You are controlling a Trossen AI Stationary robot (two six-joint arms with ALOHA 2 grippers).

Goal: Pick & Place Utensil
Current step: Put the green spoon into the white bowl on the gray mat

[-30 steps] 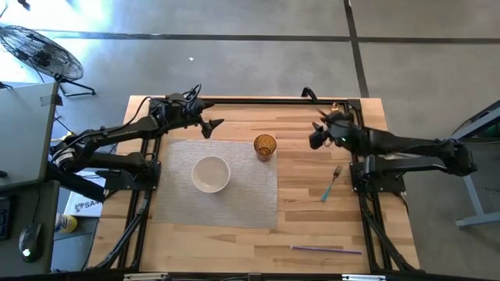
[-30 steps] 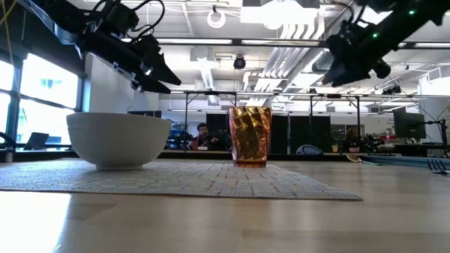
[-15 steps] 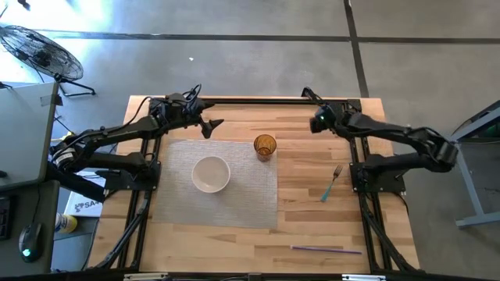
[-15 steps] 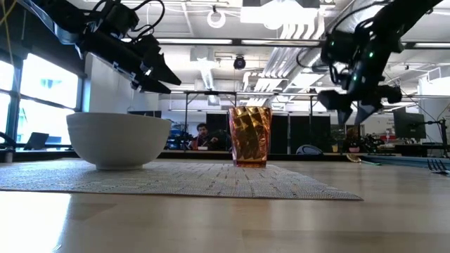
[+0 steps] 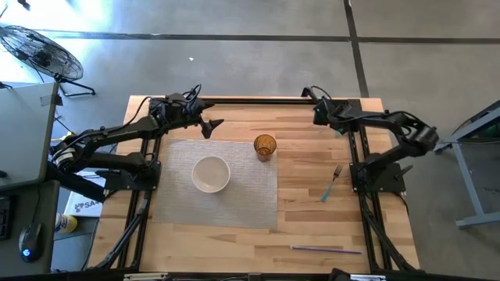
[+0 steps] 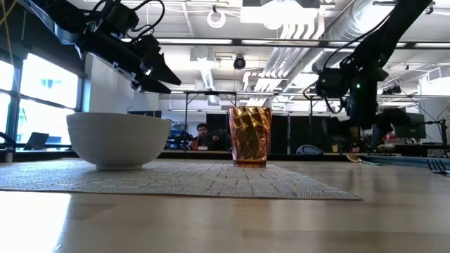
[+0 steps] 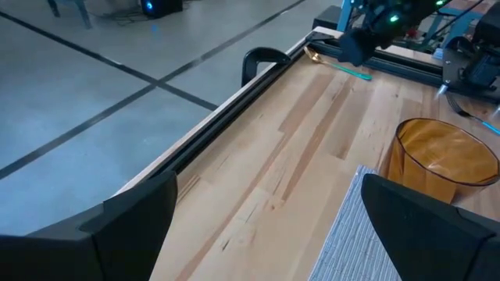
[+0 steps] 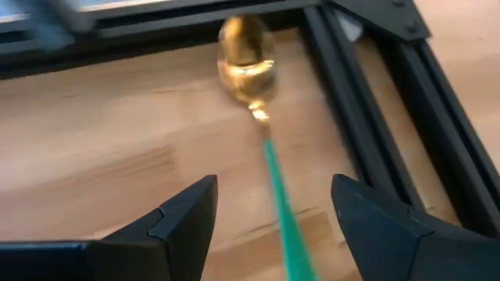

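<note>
A spoon with a gold bowl (image 8: pixel 246 55) and a green handle (image 8: pixel 280 195) lies flat on the wood by the far right corner of the table, also seen in the left wrist view (image 7: pixel 337 64). My right gripper (image 8: pixel 273 215) hovers over it, open, one finger on each side of the handle and clear of it. In the high view this gripper (image 5: pixel 321 115) covers the spoon. My left gripper (image 5: pixel 209 125) waits open above the table's far left part, behind the placemat. A fork with a teal handle (image 5: pixel 331 182) lies on the table's right side.
A grey placemat (image 5: pixel 250 199) carries a white bowl (image 5: pixel 211 173). An amber cup (image 5: pixel 265 146) stands at the mat's far right corner. A thin purple utensil (image 5: pixel 324 249) lies near the near edge. A black frame rail (image 8: pixel 367 101) runs close beside the spoon.
My right arm has swung from the space right of the cup toward the table's far edge and has come down over the spoon at the far right corner, tipping its fingers downward.
</note>
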